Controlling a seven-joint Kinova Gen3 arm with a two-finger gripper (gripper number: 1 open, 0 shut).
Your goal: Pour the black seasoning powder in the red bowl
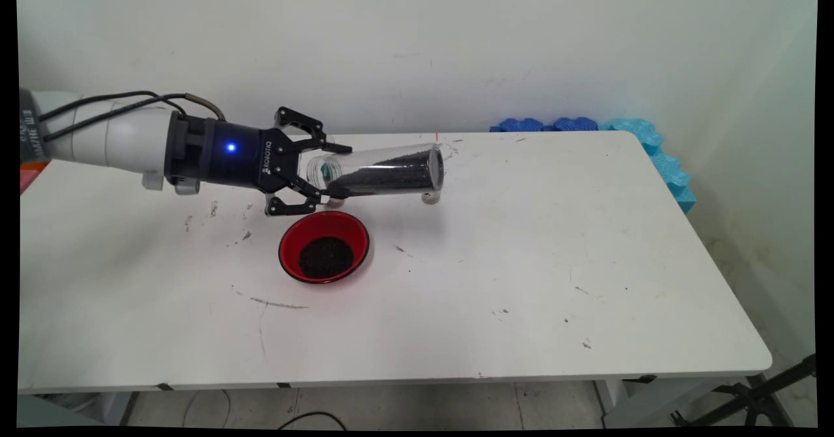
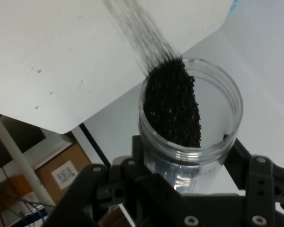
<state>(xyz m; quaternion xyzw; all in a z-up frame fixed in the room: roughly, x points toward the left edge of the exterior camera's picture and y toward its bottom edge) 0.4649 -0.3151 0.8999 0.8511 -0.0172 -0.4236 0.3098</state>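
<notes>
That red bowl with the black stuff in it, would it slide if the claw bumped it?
Probably yes: the red bowl looks small and glossy on the smooth table. Its low, wide shape likely slides rather than tips. The black grains might spill.

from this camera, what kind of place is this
Probably a robotics lab or test room. A bare white table against a plain wall, blue foam padding along its far edge, and a robot arm whose pincer holds a clear jar above a red bowl.

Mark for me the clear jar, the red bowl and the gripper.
clear jar [image 1: 384, 170]: main view, on its side wall, over the dark grains.
red bowl [image 1: 352, 228]: main view, on its bare red inner rim.
gripper [image 1: 329, 173]: main view, midway between the fingertips, at the jar's end.
</notes>
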